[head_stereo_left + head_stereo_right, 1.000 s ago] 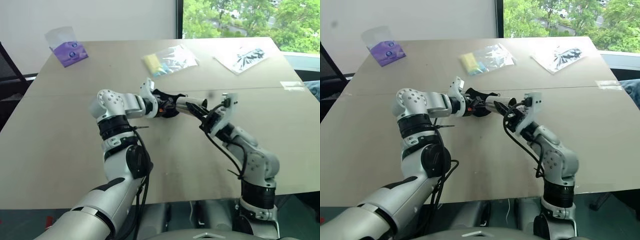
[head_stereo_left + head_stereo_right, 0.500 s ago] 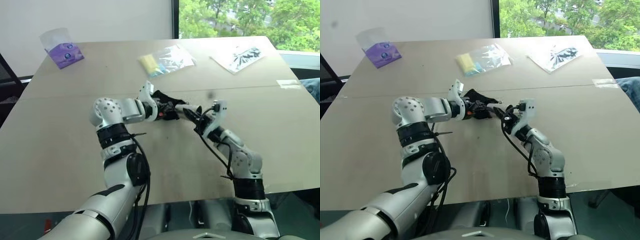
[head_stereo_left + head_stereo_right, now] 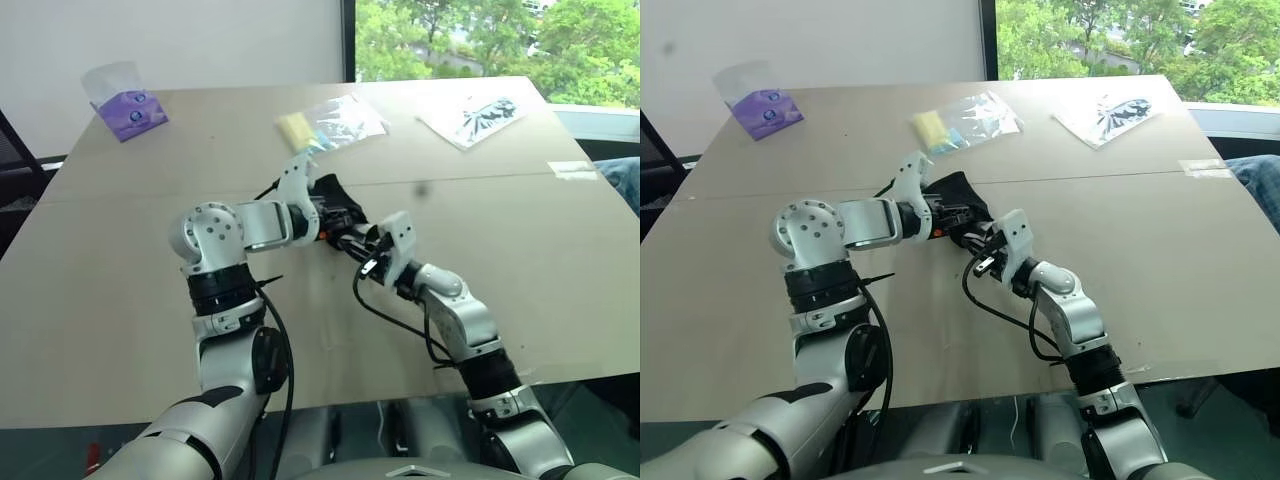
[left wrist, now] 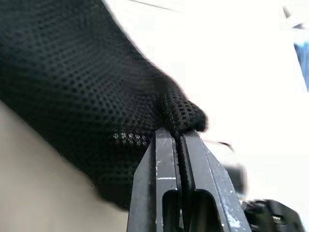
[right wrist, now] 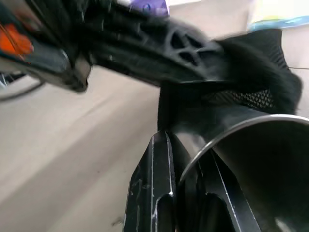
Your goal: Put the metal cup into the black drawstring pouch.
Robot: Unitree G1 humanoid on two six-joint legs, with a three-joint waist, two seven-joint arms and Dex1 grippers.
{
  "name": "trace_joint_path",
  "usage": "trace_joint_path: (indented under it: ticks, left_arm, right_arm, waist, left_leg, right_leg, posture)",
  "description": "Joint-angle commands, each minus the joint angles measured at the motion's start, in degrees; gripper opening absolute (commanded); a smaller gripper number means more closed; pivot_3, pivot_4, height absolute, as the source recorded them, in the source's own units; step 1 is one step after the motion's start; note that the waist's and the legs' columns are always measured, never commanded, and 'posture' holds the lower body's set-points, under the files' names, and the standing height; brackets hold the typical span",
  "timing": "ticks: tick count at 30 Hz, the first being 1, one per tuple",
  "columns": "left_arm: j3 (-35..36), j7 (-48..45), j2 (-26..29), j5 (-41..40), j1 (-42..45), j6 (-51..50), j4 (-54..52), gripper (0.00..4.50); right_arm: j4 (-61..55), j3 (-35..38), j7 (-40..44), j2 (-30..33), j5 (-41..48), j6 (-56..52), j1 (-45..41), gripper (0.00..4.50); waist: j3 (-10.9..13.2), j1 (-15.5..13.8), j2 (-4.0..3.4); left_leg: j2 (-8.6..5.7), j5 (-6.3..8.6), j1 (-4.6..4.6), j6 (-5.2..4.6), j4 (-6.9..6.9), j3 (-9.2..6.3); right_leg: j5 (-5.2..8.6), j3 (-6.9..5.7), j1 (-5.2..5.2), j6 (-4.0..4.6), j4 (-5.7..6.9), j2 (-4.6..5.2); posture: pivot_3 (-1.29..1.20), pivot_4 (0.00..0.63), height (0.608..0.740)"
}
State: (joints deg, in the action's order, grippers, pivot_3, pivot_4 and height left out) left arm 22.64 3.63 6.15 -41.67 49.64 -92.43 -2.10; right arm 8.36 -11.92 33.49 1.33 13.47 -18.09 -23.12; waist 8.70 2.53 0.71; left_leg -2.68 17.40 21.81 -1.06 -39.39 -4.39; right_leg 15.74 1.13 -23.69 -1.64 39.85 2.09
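Note:
My left gripper [image 4: 175,133] is shut on a fold of the black drawstring pouch [image 3: 335,203], holding the mesh fabric [image 4: 96,87] up off the table. My right gripper [image 5: 181,145] is shut on the shiny rim of the metal cup [image 5: 260,159], one finger inside the cup and one outside. The right gripper [image 3: 362,247] meets the pouch from the right, just below the left gripper [image 3: 328,226]. The cup's far end points at the pouch, whose mesh [image 5: 251,82] shows right behind the rim. How far the cup reaches into the fabric is hidden.
On the far side of the tan table [image 3: 150,300] lie a purple packet in a clear bag [image 3: 127,100], a clear bag with a yellow item [image 3: 330,122] and a clear bag with black print [image 3: 480,112]. A strip of tape [image 3: 575,170] sits at the right edge.
My right gripper has dropped and swung left with the cup, rolling its wrist, up against the pouch. My left gripper has drawn back a little and rolled, lifting the pouch.

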Motion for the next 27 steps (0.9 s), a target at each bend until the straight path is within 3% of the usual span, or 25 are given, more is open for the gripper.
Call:
trace_joint_path:
  ticks: [1, 5, 9, 16, 23, 27]
  left_arm:
    - [-1.88, -0.30, 0.47, -4.80, 2.09, -0.07, -4.68, 0.00]
    - [-2.84, 1.60, 0.08, -8.29, 0.05, -0.07, -5.61, 0.00]
    - [-3.76, 3.02, -0.16, -10.73, -0.90, -0.07, -5.98, 0.00]
    - [-5.65, 4.62, -1.39, -16.58, 0.91, -0.07, -5.04, 0.00]
    - [2.12, 10.81, -4.67, -22.59, 2.25, -0.07, -1.71, 0.00]
    - [8.38, 15.34, -7.99, -24.59, 5.20, -0.07, 0.66, 0.00]
  right_arm:
    - [4.97, -1.26, -0.24, -0.37, -1.76, -0.12, -0.05, 0.01]
    - [7.06, 1.70, -0.22, -2.94, 1.29, 2.41, -0.78, 0.01]
    - [9.29, 10.47, -0.30, -10.22, 12.57, 0.00, -3.24, 0.01]
    - [15.64, 10.95, 2.82, -13.00, 11.66, 6.07, -7.67, 0.01]
    - [14.62, 22.26, 1.04, -16.99, 31.44, 0.34, -12.05, 0.01]
    - [16.50, 14.89, 1.99, -14.20, 22.41, 5.75, -12.18, 0.01]
  waist:
    - [0.00, 0.01, 0.00]
    - [0.00, -0.03, 0.00]
    - [0.00, -0.02, 0.00]
    - [0.00, -0.16, 0.00]
    - [0.02, -0.26, 0.00]
    - [0.02, 0.02, 0.00]
  left_leg:
    - [0.01, 0.00, -0.01, 0.00, 0.00, 0.00]
    - [0.03, -0.01, 0.00, 0.01, 0.00, 0.00]
    - [0.05, -0.01, 0.02, 0.01, 0.01, -0.01]
    - [0.02, -0.01, 0.03, 0.01, 0.00, -0.01]
    - [0.03, -0.01, 0.08, 0.01, -0.01, -0.04]
    - [0.03, -0.01, 0.08, 0.01, 0.03, 0.00]
  right_leg:
    - [0.00, -0.01, 0.00, 0.00, 0.00, 0.00]
    - [0.00, -0.01, 0.00, 0.00, 0.00, -0.02]
    - [0.00, 0.00, -0.01, 0.01, -0.01, -0.03]
    - [0.00, -0.01, 0.00, 0.01, -0.03, -0.02]
    - [0.00, -0.05, -0.01, 0.01, -0.05, -0.01]
    - [0.00, -0.01, -0.03, 0.01, -0.05, -0.03]
  posture:
    - [0.00, 0.150, 0.740]
    - [0.00, 0.150, 0.740]
    - [0.00, 0.150, 0.740]
    - [0.00, 0.150, 0.740]
    - [0.00, 0.150, 0.740]
    - [0.00, 0.150, 0.740]
